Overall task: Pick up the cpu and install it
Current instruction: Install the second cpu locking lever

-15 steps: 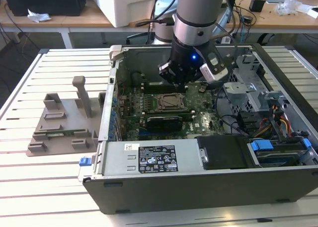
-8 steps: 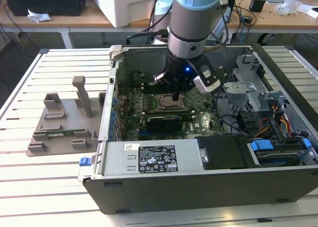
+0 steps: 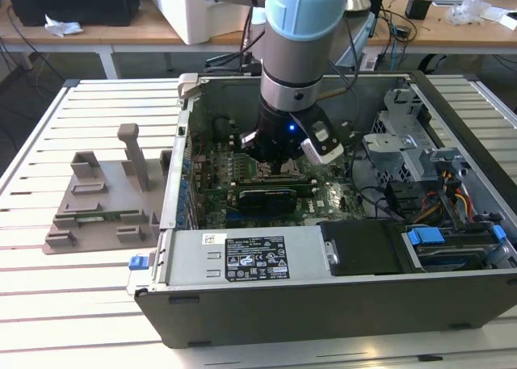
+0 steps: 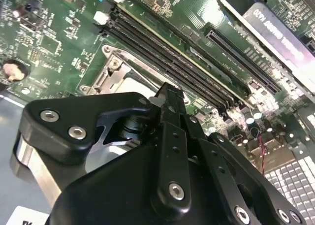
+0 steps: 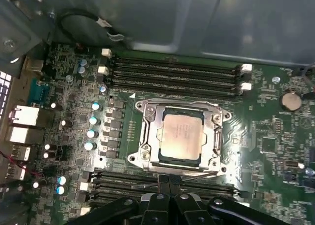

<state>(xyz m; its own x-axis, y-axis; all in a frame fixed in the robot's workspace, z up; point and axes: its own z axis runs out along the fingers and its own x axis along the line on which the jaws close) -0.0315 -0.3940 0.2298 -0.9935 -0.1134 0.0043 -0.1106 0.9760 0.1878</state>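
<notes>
So right now my pincer point(image 5: 170, 195) is down inside the open computer case point(image 3: 323, 296), hanging just above the green motherboard point(image 5: 266, 136), right next to the socket. The cpu point(image 5: 181, 136) is sitting flat in the metal socket frame point(image 5: 145, 131), shiny side up, and in the first wrist view it looks square to the frame with nothing of mine touching it. My two fingers point(image 5: 158, 198) look pressed together with no gap between the tips, and there's nothing pinched in them, so I'd say the chip is already dropped in its seat and I'm empty. The frame sits between two banks of long black memory slots point(image 5: 172, 75), which is why I'm coming straight down: not much room on either side. In the exterior view the grey plastic holder tray point(image 3: 101, 211) is out on the slatted table point(image 3: 73, 304), well apart from the case, beside its wall on the exterior view's left. Whether the socket's latch is closed over the chip, I can't really tell.
</notes>
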